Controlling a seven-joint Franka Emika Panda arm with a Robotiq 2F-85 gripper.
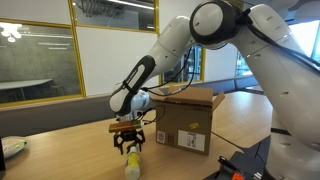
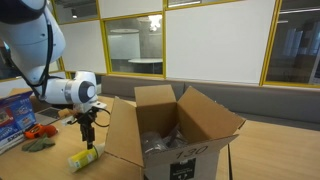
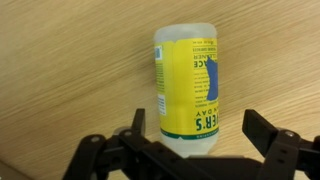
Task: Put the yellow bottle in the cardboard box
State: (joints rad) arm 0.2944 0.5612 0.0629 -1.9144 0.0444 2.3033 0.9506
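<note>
The yellow bottle (image 3: 188, 85) lies on its side on the wooden table, with a yellow label and blue print. It shows in both exterior views (image 1: 132, 165) (image 2: 83, 157). My gripper (image 3: 200, 135) is open, directly above the bottle, with one finger on each side of it and gaps to both. In the exterior views the gripper (image 1: 130, 146) (image 2: 88, 138) hangs just over the bottle. The cardboard box (image 2: 185, 125) stands open next to the bottle, flaps up; it also shows with its white label in an exterior view (image 1: 185, 118).
The wooden table (image 1: 70, 145) runs under everything. A blue-and-red packet (image 2: 12, 110) and a dark cloth-like object (image 2: 38, 143) lie near the table edge. A white object (image 1: 10, 148) sits at the left edge of the first exterior view. Glass walls stand behind.
</note>
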